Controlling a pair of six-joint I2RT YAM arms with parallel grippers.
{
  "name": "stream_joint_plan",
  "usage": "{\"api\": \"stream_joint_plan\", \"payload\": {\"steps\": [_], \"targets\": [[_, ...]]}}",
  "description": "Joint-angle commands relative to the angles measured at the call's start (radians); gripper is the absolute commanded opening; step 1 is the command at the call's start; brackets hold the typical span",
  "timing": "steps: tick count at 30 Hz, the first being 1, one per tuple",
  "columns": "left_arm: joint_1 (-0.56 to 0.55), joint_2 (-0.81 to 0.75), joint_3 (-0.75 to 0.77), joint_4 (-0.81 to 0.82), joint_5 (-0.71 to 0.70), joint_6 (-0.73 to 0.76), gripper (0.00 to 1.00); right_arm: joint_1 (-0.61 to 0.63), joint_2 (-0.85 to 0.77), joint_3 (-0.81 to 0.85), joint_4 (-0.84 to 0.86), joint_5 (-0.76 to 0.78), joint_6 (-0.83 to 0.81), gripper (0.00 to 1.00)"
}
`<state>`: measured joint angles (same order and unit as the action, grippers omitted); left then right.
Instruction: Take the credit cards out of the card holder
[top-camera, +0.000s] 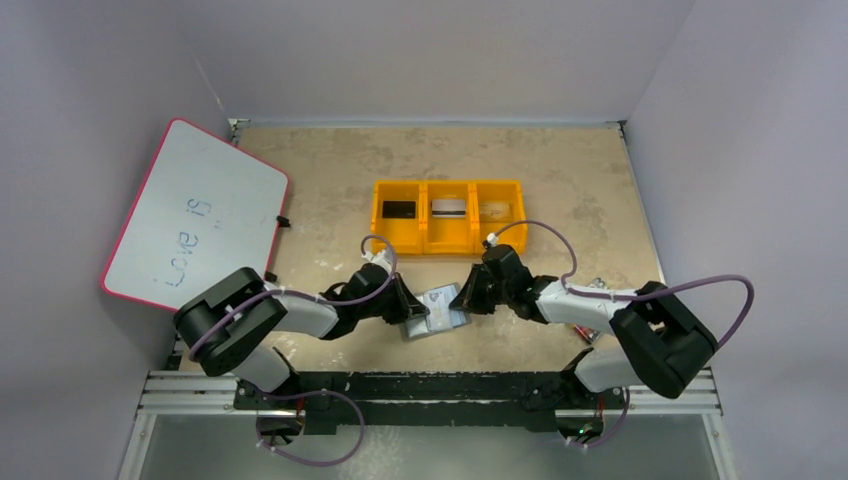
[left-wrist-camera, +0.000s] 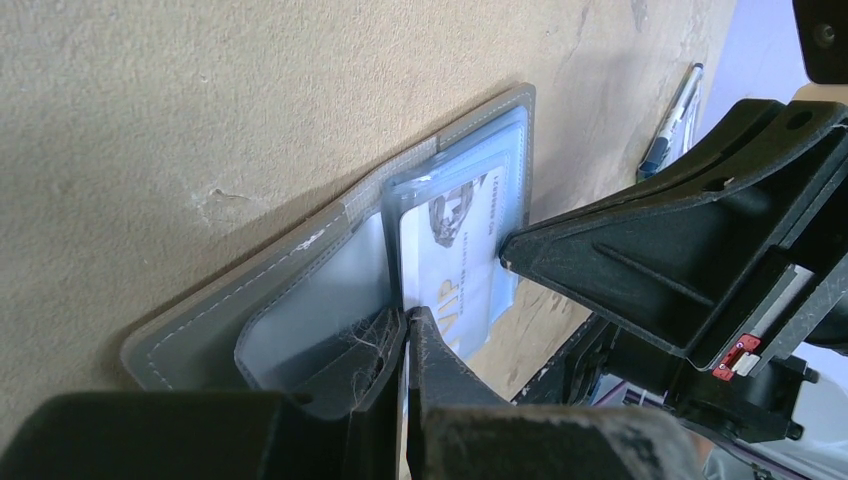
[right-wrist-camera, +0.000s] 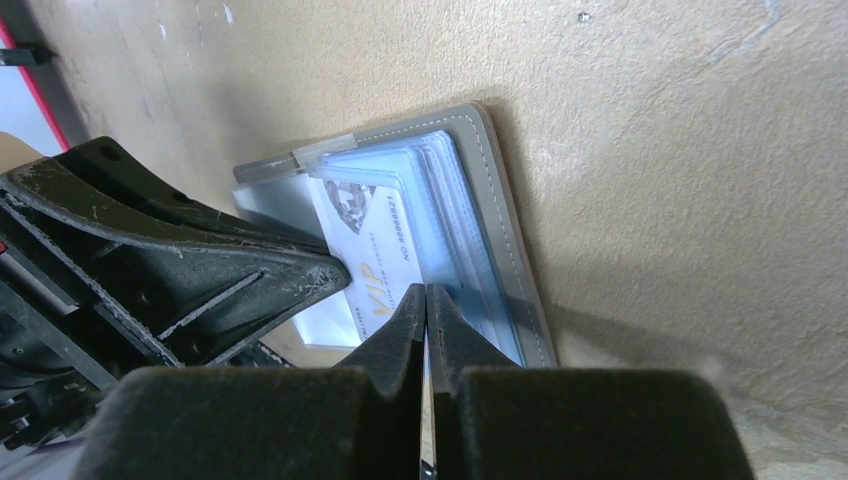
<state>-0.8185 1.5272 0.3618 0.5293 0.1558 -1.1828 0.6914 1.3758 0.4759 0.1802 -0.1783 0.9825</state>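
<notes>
The left gripper (left-wrist-camera: 408, 320) and right gripper (right-wrist-camera: 427, 297), both pressed together, are meeting at the white card (left-wrist-camera: 455, 265) in the open holder (top-camera: 437, 311) lying between them, so one should be pinning the holder flat while the other is drawing the card straight out.

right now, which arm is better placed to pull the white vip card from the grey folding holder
Probably left: left gripper is shut at the white vip card, protruding its way; right gripper touches sleeves.
</notes>
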Motion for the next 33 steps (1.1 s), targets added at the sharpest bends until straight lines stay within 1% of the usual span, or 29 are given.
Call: {"api": "stream_joint_plan", "payload": {"steps": [1,5,10,19,24,27,29,33], "targets": [[0.012,0.003,-0.032,-0.144,-0.05,0.069,0.0,-0.004,0.062,-0.041,-0.1,0.06,-0.04,0.0],[0.012,-0.015,-0.026,-0.174,-0.055,0.075,0.0,-0.004,0.087,-0.027,-0.11,0.075,-0.047,0.0],[0.016,-0.05,-0.015,-0.268,-0.089,0.106,0.0,-0.004,0.088,-0.025,-0.117,0.074,-0.04,0.0],[0.022,-0.106,-0.026,-0.329,-0.115,0.115,0.0,-0.004,0.097,-0.013,-0.1,0.054,-0.03,0.0],[0.024,-0.123,-0.037,-0.339,-0.118,0.111,0.0,-0.004,0.044,-0.007,-0.043,0.039,-0.072,0.0],[0.024,-0.13,-0.047,-0.321,-0.124,0.107,0.0,-0.004,0.004,-0.016,0.035,-0.053,-0.112,0.14],[0.024,-0.118,-0.042,-0.296,-0.116,0.105,0.0,-0.004,0.002,-0.018,0.074,-0.115,-0.119,0.18],[0.024,-0.075,-0.058,-0.178,-0.093,0.052,0.0,-0.003,0.008,-0.026,0.077,-0.152,-0.115,0.23]]}}
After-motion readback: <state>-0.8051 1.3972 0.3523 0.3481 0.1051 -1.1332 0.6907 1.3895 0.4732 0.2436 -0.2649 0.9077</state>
